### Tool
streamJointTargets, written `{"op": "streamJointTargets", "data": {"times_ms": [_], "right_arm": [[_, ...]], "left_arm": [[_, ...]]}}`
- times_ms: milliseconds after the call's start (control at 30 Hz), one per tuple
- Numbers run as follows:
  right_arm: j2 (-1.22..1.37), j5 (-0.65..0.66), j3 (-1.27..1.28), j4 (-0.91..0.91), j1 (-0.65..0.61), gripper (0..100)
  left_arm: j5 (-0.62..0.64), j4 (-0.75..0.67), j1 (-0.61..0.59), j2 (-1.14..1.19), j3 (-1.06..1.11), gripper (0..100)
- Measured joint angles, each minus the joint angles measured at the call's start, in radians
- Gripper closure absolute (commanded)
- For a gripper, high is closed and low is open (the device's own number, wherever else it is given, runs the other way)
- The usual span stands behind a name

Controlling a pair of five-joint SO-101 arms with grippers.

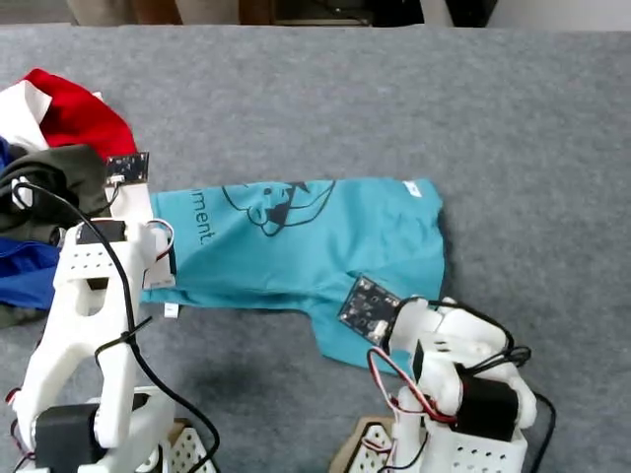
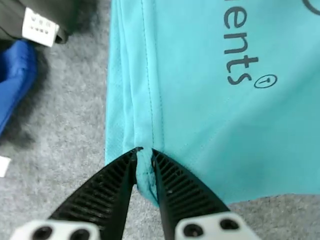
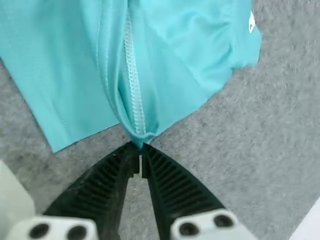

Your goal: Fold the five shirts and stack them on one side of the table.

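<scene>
The teal shirt point(image 1: 296, 246) lies across the middle of the bench point(image 1: 513, 128), one side apparently turned in but not yet folded into a packet. The left fingers point(image 2: 107, 187) pinch a fold at its hem, and the right fingers point(image 3: 167, 182) pinch a seam fold at its near side. No folded stack is visible, so the task looks barely begun. A loose heap at the bench's left edge holds one red shirt point(image 1: 79, 116), one white point(image 1: 20, 103), one dark point(image 1: 59, 182) and one blue point(image 1: 25, 271). With the teal one, that makes five shirts.
</scene>
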Motion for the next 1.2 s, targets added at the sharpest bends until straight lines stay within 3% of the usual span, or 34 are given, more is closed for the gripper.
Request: {"op": "streamJointTargets", "data": {"times_ms": [200,333,567,733,833,900,1000,1067,1200], "right_arm": [[0.0,0.092,-0.003,0.011,0.0,99.1],[0.0,0.127,-0.005,0.014,0.0,91.7],[0.0,0.146,-0.071,0.035,0.0,83.5],[0.0,0.164,-0.114,0.037,0.0,83.1],[0.0,0.164,-0.12,0.015,0.0,84.1],[0.008,0.161,-0.12,-0.031,0.0,89.9],[0.072,0.143,-0.12,-0.12,0.0,99.2],[0.153,0.101,-0.12,-0.198,0.0,98.2],[0.382,-0.017,-0.212,-0.282,-0.031,97.9]], "left_arm": [[0.0,0.0,0.0,0.0,0.0,98],[0.0,0.026,0.0,0.0,0.0,97],[0.002,0.135,0.0,0.0,-0.005,84],[0.066,0.221,-0.028,0.0,-0.071,80],[0.083,0.235,-0.066,0.0,-0.11,80],[0.086,0.235,-0.097,0.0,-0.144,81],[0.095,0.235,-0.123,0.0,-0.23,91],[0.132,0.235,-0.12,0.0,-0.288,98],[0.18,0.158,-0.052,0.0,-0.325,98]]}}
